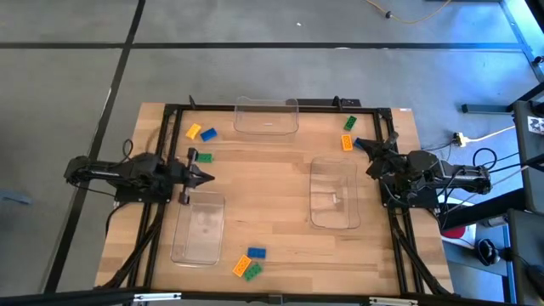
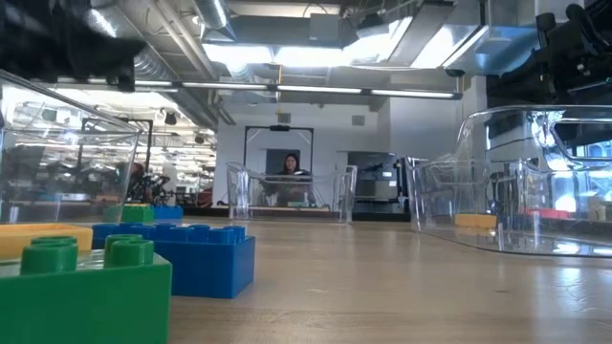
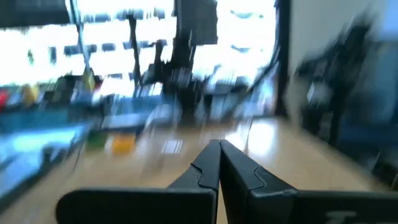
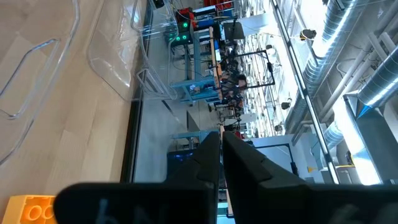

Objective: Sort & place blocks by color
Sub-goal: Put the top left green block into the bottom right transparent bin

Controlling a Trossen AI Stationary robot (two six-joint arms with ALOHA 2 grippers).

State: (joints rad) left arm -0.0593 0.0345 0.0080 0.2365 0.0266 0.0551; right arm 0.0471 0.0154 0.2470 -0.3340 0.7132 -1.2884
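Fingers of the left gripper are pressed together, nothing held, over the surface at its left side, just above the left tray. Right gripper fingers are likewise closed and empty near the far right edge, beside an orange block and a green block. Three blocks are noted at far left, three more blocks at the near edge. Open wood is left between the right tray and the far tray.
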